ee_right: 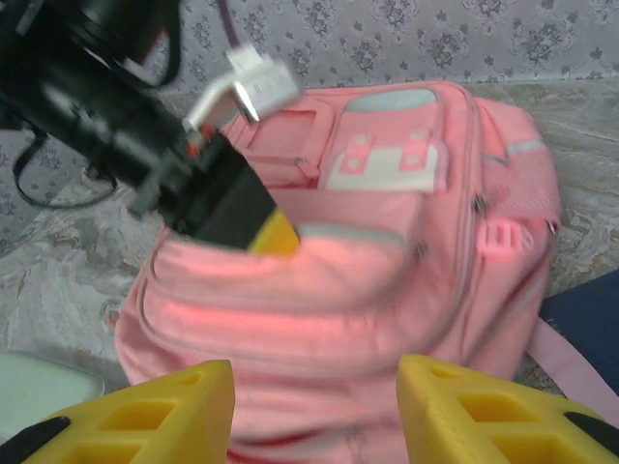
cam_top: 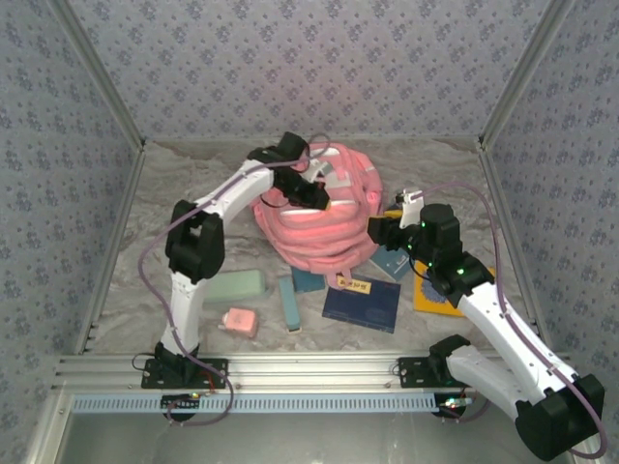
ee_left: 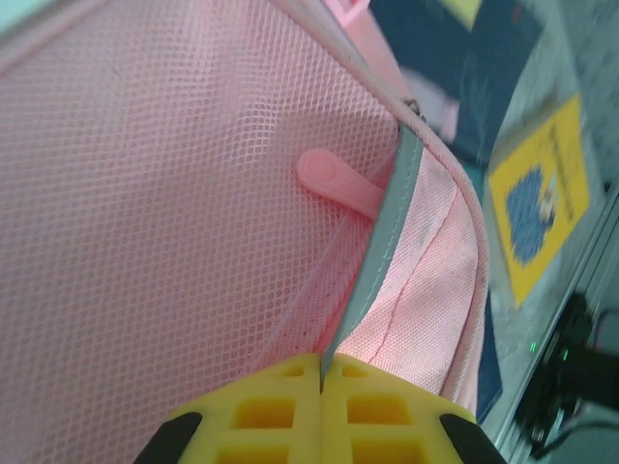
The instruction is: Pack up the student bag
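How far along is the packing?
Nothing looks packed yet. The left claw is shut on the bag at its pocket trim; the right claw stands open before it. The navy book, yellow book and green case lie outside, to be packed.

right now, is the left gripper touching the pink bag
Touching. The left wrist view shows the left gripper shut on the grey trim of the student bag, clamped between its jaws.

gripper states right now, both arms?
Left gripper: shut on the grey pocket trim of the student bag.
Right gripper: open, nothing held.
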Robot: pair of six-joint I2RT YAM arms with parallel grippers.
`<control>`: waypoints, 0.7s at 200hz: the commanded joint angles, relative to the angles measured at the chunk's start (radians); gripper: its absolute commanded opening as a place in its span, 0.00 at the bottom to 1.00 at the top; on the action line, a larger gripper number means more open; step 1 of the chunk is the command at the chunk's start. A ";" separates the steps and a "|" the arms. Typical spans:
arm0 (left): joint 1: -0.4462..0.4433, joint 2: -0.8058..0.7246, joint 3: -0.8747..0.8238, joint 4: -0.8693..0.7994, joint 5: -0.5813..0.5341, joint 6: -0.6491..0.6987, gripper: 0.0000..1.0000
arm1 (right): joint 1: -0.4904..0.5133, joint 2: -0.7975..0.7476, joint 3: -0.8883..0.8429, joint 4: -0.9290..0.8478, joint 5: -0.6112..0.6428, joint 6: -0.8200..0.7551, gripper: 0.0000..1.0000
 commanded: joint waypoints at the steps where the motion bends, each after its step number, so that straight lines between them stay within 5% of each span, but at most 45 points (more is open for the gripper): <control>1: 0.125 -0.152 0.011 0.191 -0.061 -0.191 0.00 | 0.000 -0.018 0.046 -0.006 0.000 0.022 0.52; 30: 0.188 -0.211 0.033 0.242 -0.071 -0.253 0.00 | -0.046 -0.031 0.016 0.075 0.046 0.258 0.72; 71: 0.220 -0.209 0.174 0.103 -0.211 -0.157 0.00 | -0.141 0.051 0.042 0.071 -0.159 0.311 0.67; 113: 0.292 -0.236 0.083 0.170 -0.290 -0.211 0.00 | -0.144 0.090 0.097 -0.073 -0.111 0.285 0.62; 140: 0.295 -0.175 0.144 0.105 -0.339 -0.130 0.00 | -0.126 0.093 0.058 -0.035 -0.161 0.291 0.63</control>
